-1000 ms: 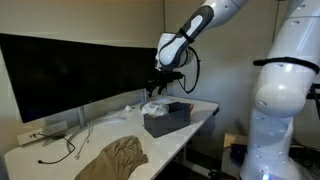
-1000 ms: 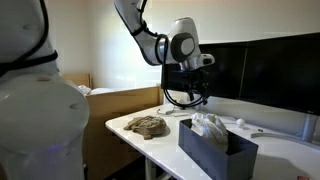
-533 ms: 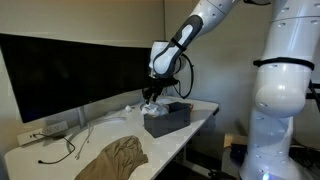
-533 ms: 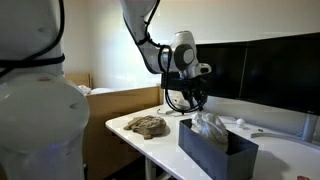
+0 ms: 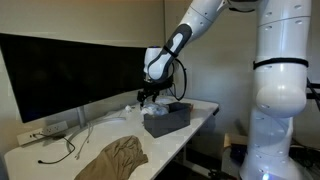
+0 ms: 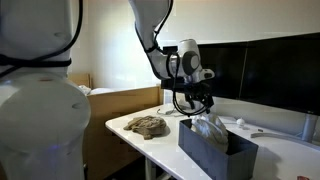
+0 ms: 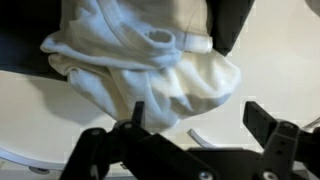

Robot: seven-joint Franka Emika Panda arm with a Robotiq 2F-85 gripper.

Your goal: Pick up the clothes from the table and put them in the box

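**Gripper** (image 7: 200, 122): the jaws are standing wide apart in the wrist view, with both fingers (image 7: 137, 115) showing at the lower edge and nothing pinched between them. In both exterior views it (image 5: 150, 92) (image 6: 197, 103) is hanging just above one end of the box, the end nearer the monitor.

**White garment** (image 7: 150, 60): it is lying bunched directly below the gripper and filling the upper middle of the wrist view. In both exterior views it (image 5: 154, 107) (image 6: 210, 126) is sitting heaped in the box and rising above the rim. Whether the fingertips are touching the cloth cannot be told.

**Box** (image 5: 170, 122) (image 6: 215, 152): dark grey, it is standing on the table under the gripper.

**Tan garment** (image 5: 115, 158) (image 6: 147, 125): it is lying crumpled on the table, well apart from the box and the gripper.

**Table** (image 5: 40, 158): white, it is bearing the box and the tan garment.

**Monitor** (image 5: 70, 75): black, it is standing along the table behind the box.
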